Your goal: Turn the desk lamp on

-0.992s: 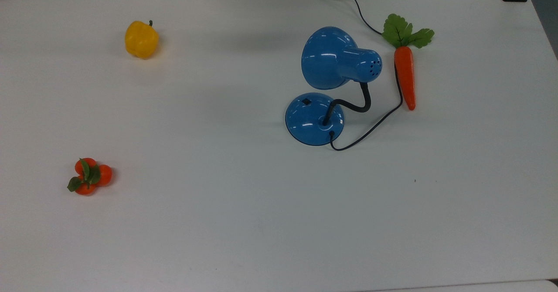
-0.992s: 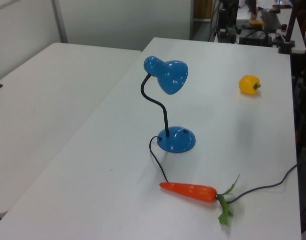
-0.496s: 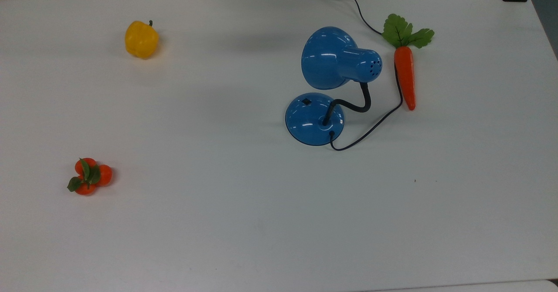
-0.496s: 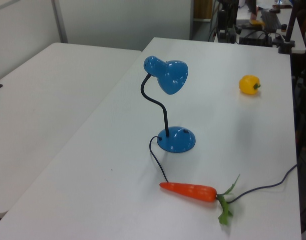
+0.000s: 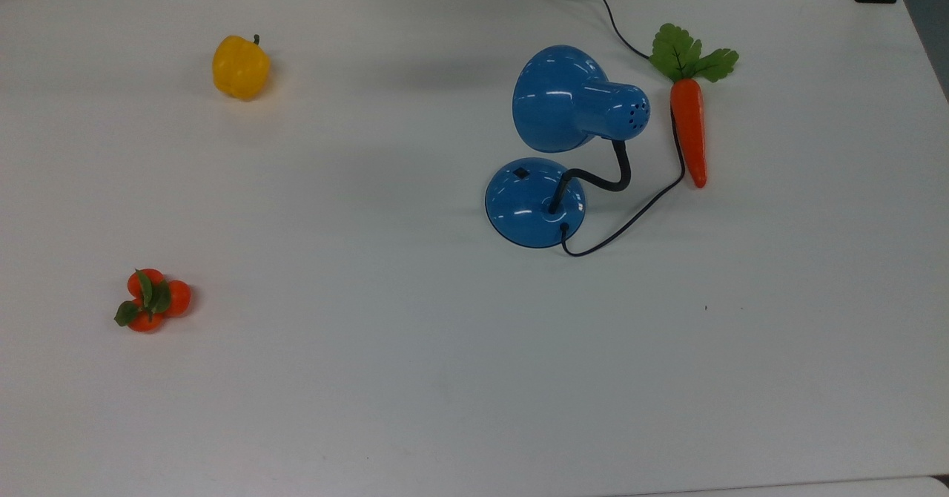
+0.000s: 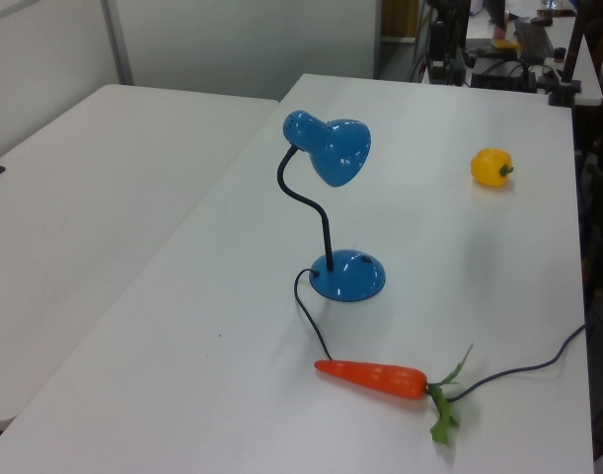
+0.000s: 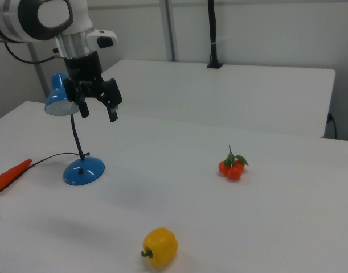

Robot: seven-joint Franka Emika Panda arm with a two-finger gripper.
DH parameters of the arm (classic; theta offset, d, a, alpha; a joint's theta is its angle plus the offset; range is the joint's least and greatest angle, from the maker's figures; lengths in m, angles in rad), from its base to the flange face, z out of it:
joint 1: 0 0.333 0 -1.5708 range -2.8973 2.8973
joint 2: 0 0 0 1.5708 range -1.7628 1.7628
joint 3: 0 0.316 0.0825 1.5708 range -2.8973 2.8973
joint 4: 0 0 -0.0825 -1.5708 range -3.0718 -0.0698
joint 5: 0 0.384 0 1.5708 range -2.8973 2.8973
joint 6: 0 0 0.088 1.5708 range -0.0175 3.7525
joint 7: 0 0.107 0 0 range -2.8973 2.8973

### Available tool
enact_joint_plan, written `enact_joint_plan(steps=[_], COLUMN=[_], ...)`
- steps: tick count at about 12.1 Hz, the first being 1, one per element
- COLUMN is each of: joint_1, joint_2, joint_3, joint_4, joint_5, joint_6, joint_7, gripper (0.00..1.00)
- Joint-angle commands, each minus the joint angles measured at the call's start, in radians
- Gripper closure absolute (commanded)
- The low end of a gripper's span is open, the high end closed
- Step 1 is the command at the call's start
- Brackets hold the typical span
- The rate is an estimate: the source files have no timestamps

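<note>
- Blue gloss, top view: desk lamp [image 5: 535, 202] right of centre on the white bench [image 5: 371, 393], black switch [image 5: 521, 173] on its domed base, cord [image 5: 630, 221] looping past the carrot [image 5: 689, 130]. Yellow pepper [image 5: 239, 67] and orange cluster [image 5: 150, 300] well apart on the top view's left. No readable writing.
- Left view: black neck [image 6: 306, 202] curves up; shade [image 6: 331, 147] tips toward the pepper [image 6: 491, 167]; carrot [image 6: 375, 377] near the base.
- Right view: hand [image 7: 98, 108] hangs open, fingers [image 7: 113, 114] spread, pointing down, just beside the shade [image 7: 58, 98] and above the bench.
</note>
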Motion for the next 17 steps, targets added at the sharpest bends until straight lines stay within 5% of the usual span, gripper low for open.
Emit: enact_joint_plan(steps=[1, 2, 4, 5, 12, 17], joint_1=[0.0, 0.0, 0.001, 0.0, 0.007, 0.119], joint_2=[-0.004, -0.004, 0.0, 0.005, 0.006, -0.003], joint_3=[-0.007, -0.007, -0.007, -0.007, -0.004, 0.005], joint_4=[-0.001, -0.001, -0.003, -0.003, -0.012, -0.193], joint_5=[0.022, 0.022, 0.022, 0.022, 0.03, 0.046], joint_6=[-0.011, -0.011, -0.011, -0.011, 0.0, 0.222], joint_7=[-0.033, -0.034, -0.045, -0.063, -0.113, -0.113], gripper=[0.24, 0.56, 0.91, 1.0, 1.0, 1.0])
